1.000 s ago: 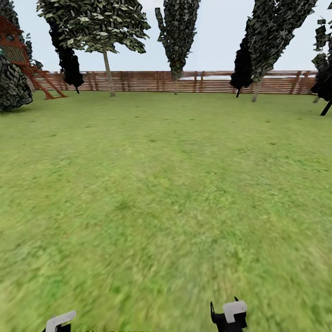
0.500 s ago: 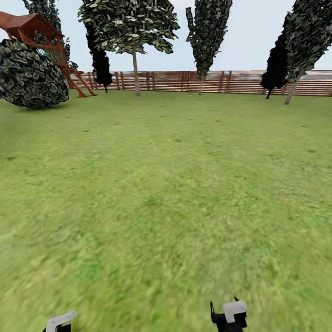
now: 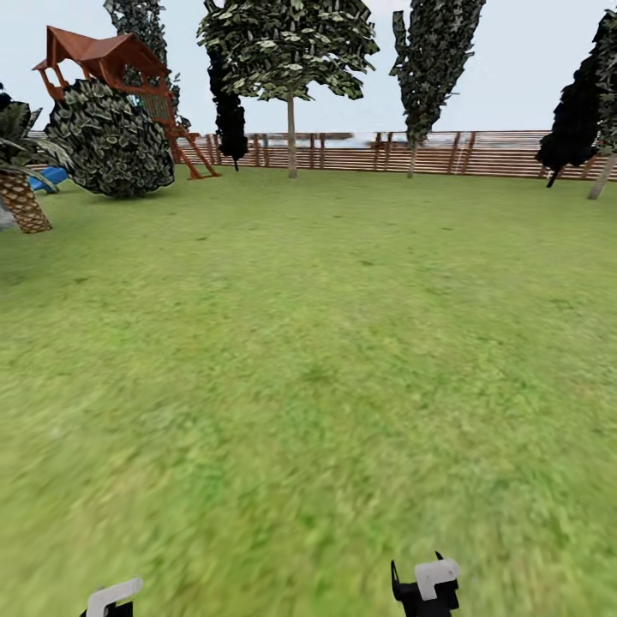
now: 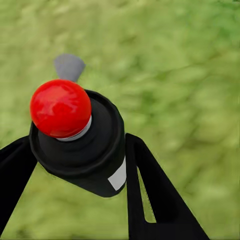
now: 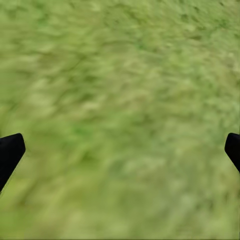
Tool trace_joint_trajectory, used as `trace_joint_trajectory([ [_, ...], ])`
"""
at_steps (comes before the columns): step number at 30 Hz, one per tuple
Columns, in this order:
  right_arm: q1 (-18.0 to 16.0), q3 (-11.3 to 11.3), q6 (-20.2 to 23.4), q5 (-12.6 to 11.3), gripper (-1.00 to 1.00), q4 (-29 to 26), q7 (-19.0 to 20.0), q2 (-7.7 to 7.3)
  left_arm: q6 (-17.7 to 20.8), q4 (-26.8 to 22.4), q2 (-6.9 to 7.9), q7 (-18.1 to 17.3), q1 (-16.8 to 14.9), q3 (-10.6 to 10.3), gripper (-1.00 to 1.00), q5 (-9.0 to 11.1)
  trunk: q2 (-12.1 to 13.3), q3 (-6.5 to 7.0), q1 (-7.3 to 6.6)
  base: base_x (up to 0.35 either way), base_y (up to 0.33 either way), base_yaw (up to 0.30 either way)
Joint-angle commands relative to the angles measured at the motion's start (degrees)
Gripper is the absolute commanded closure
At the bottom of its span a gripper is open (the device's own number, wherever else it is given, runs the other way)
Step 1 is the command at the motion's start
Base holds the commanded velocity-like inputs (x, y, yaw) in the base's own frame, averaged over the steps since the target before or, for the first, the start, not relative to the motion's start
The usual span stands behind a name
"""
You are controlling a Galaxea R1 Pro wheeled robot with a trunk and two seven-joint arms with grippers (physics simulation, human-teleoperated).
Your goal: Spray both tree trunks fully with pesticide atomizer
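Ahead, the lawn [image 3: 326, 343] runs to a slatted fence [image 3: 480, 154] at the far side, where a bare-trunked tree [image 3: 291, 128] stands left of centre. Close by, the left gripper [image 4: 80, 165] pinches the black pesticide atomizer [image 4: 82, 145] with its red cap [image 4: 60, 107], over grass. The right gripper [image 5: 120, 150] hangs with fingers spread apart and nothing between them

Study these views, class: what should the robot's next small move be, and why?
Probably drive forward across the lawn toward the bare-trunked tree by the fence. The left gripper is shut on the atomizer, so pickup looks done, but that tree stands far off, likely beyond spraying range.
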Motion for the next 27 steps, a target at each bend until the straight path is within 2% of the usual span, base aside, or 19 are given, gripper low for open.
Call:
trace_joint_trajectory([
  [1,0.0,0.0,0.0,0.0,-1.0,0.0,0.0,-0.03,0.0,0.0,0.0,0.0,0.0,0.0,1.0,0.0,0.0,0.0,0.0,0.256,0.0,0.021],
  [11,0.0,0.2,0.0,0.5,-1.0,0.5,0.2,-0.59,-0.1,0.1,0.0,0.4,0.0,0.0,1.0,0.0,0.0,0.0,0.0,0.326,0.0,0.002],
  [18,0.0,0.3,0.0,0.4,-1.0,0.6,0.2,-0.1,-0.1,0.1,0.03,0.5,0.0,0.0,1.0,0.0,0.0,0.0,0.0,0.338,0.0,0.0],
  [27,0.0,0.2,0.0,0.4,-1.0,0.5,0.1,-0.23,0.0,0.1,0.0,0.5,0.0,0.0,1.0,0.0,0.0,0.0,0.0,0.338,0.005,0.031],
])
